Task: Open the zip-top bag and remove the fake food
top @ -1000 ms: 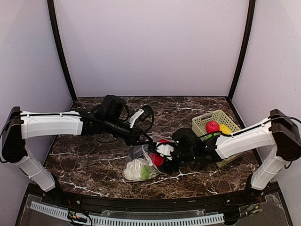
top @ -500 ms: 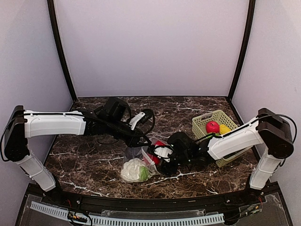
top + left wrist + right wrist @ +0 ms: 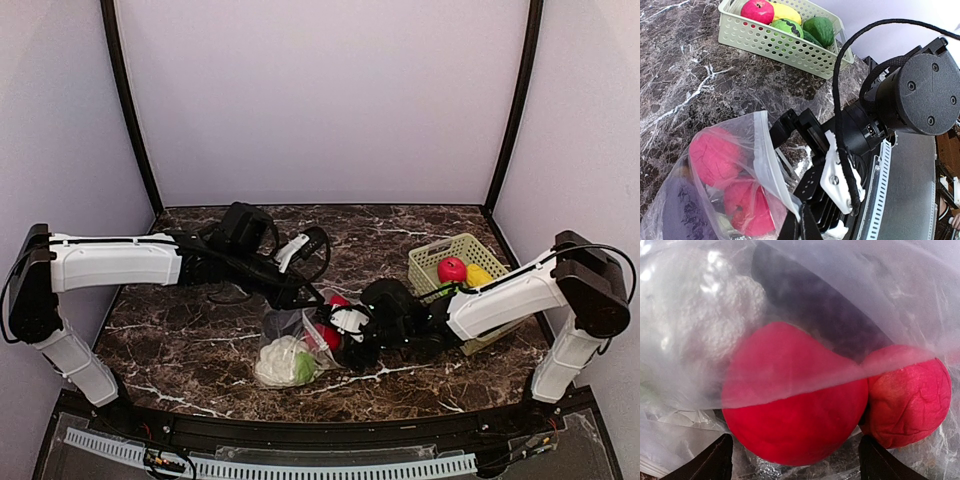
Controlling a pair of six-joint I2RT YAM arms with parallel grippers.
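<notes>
cauliflower blurred behind zip-top bag film | purple piece hazy (outline unclear)

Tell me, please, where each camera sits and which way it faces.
Top external: above and behind, looking down at the table; left arm and right arm show.
Left wrist: faces basket and right arm; left tool, shut on the zip-top bag, below.
Right wrist: looks into the bag; open right tool frames it.
Both wrist views share the two red fruits.

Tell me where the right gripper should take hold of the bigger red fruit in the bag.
Grip across its wide middle, straight in through the mouth of the zip-top bag. The bigger red fruit is round and smooth, its near half looks bare of plastic, and the right gripper stands open, flanking it.
</notes>
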